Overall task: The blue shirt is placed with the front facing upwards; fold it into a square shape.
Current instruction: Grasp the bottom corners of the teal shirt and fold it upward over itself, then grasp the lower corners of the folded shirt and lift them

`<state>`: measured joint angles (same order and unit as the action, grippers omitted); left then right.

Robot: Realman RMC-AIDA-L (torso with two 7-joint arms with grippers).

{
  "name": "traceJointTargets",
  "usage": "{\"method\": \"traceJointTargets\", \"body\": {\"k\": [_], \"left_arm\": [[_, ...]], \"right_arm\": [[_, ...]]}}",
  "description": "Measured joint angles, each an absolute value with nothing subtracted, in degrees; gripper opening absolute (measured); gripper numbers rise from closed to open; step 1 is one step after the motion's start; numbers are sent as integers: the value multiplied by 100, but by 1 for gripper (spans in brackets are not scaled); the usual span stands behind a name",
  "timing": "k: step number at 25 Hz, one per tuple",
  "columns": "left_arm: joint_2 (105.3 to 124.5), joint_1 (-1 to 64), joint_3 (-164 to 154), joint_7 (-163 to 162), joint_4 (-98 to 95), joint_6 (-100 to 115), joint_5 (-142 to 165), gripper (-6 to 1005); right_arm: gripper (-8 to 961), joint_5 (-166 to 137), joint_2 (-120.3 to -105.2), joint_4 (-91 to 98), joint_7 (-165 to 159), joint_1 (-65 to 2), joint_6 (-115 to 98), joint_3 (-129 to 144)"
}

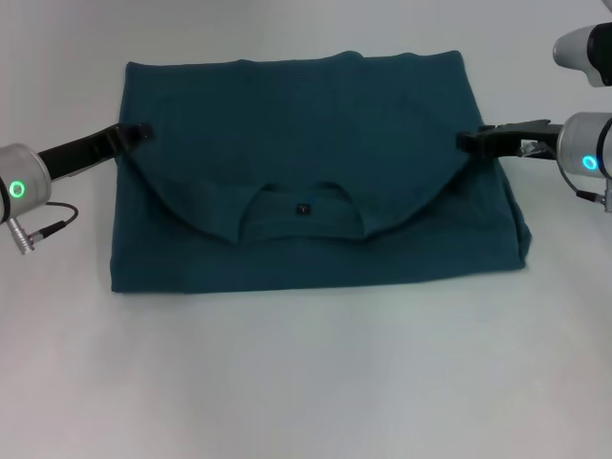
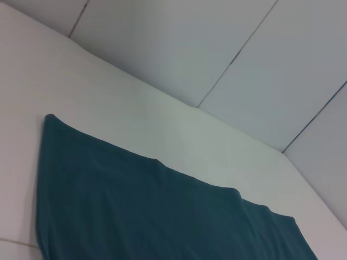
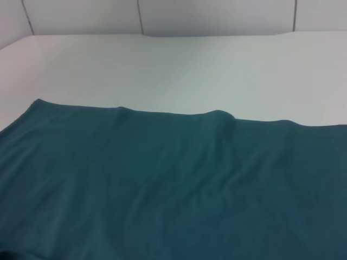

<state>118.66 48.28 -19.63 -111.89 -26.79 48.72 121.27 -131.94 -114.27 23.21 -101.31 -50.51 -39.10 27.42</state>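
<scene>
The blue shirt (image 1: 306, 143) lies on the white table, folded over on itself into a wide rectangle. Its upper part is turned toward the near side, so the plain front faces up. The round neck with a small dark label (image 1: 304, 207) sits near the middle. My left gripper (image 1: 137, 132) is at the shirt's left edge, at the end of the folded flap. At the right end of that flap, my right gripper (image 1: 469, 142) meets the shirt's right edge. Both wrist views show only teal cloth (image 2: 162, 216) (image 3: 162, 179), table and the pale wall behind.
The bare white table (image 1: 306, 382) spreads around the shirt on all sides. A wall of pale panels (image 2: 217, 54) rises behind the table's far edge. A cable (image 1: 48, 222) hangs from my left wrist near the shirt's left side.
</scene>
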Motion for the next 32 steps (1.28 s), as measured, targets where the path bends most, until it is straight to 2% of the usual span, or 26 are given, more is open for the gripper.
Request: {"method": "traceJointTargets", "body": {"k": [1, 6, 8, 11, 19, 24, 32], "left_arm": [[11866, 4825, -1960, -11200, -2685, 4871, 12126, 166], [11865, 4778, -1951, -11220, -2818, 4934, 12043, 346], [11872, 4745, -1980, -11222, -2891, 4997, 11975, 547], [11919, 4630, -1988, -11208, -3076, 5233, 11811, 612], [11960, 4161, -2029, -11224, -3522, 6438, 11661, 786], [11978, 3775, -2061, -11190, -3831, 7042, 11661, 884], [12018, 3250, -2587, -11019, -4207, 7337, 11711, 885]], "right_arm": [[225, -13191, -11434, 2367, -10133, -5034, -3911, 2742], [468, -13177, -11499, 2724, -10186, -4897, -4011, 2729], [511, -13151, -11542, 2880, -10192, -4835, -4040, 2726], [576, -13096, -11587, 3068, -10195, -4714, -4159, 2738], [573, -12696, -11588, 3481, -10204, -4154, -5264, 2735], [571, -12468, -11519, 3715, -10214, -3766, -6156, 2689], [569, -12207, -11371, 3775, -10628, -3281, -7006, 2726]]}}
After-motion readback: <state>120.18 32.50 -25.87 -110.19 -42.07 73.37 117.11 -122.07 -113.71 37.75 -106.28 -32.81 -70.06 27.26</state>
